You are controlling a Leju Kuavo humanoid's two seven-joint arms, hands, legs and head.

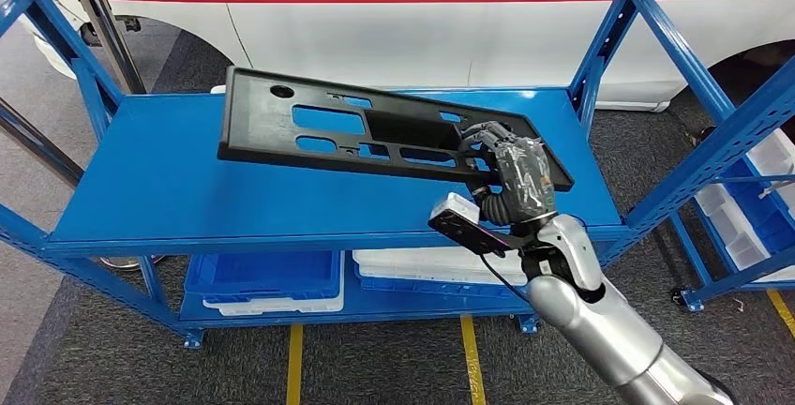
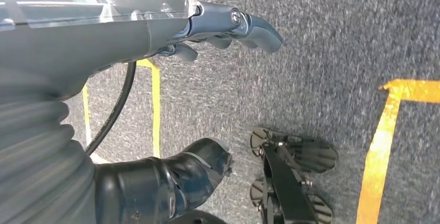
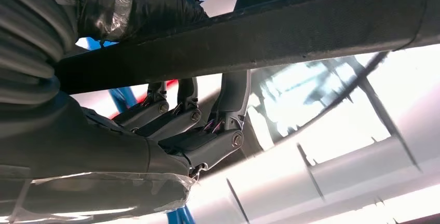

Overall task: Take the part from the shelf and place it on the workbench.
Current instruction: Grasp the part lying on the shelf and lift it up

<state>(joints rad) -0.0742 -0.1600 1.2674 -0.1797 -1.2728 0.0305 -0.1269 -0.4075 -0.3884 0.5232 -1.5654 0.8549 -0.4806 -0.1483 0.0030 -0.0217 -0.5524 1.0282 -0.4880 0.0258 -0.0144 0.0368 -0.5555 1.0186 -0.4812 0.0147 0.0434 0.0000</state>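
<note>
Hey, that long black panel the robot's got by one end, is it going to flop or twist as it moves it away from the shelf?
Probably stiff: the black panel stays straight though the right hand grips only one end. Its cutouts suggest it is light. Held so far off-centre, its free end may sag or swing.

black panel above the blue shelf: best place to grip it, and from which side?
The near right edge of the black panel, from the robot's side. The panel is flat and full of cutouts, so fingers can hook through a slot while the thumb clamps the rail. The right hand already grips it there, and the whole panel is up off the blue shelf.
</note>
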